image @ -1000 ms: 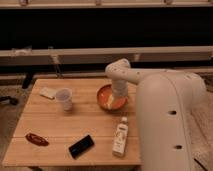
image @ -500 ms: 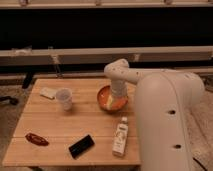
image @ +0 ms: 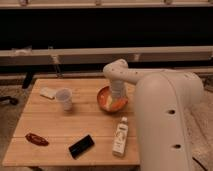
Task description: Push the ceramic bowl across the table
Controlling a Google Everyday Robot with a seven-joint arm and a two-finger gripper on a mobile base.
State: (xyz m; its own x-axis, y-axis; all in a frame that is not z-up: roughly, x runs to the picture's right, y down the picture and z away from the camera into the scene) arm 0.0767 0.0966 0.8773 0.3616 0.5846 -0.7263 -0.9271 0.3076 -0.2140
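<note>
The ceramic bowl (image: 109, 101) is round, orange-red and glossy with a paler inside. It sits on the light wooden table (image: 50, 122), right of centre toward the back. My white arm reaches over from the right and bends down into the bowl. My gripper (image: 118, 98) is at the bowl's right inner side, low against it. The arm hides part of the bowl's right rim.
A translucent plastic cup (image: 64, 98) stands left of the bowl. A small pale block (image: 48, 92) lies at the back left. A red-brown object (image: 37, 139), a black phone-like object (image: 81, 146) and a white bottle (image: 120, 136) lie along the front. A dark bench runs behind the table.
The arm's wrist has shifted slightly left over the bowl; the bowl has barely moved. Other objects are unchanged.
</note>
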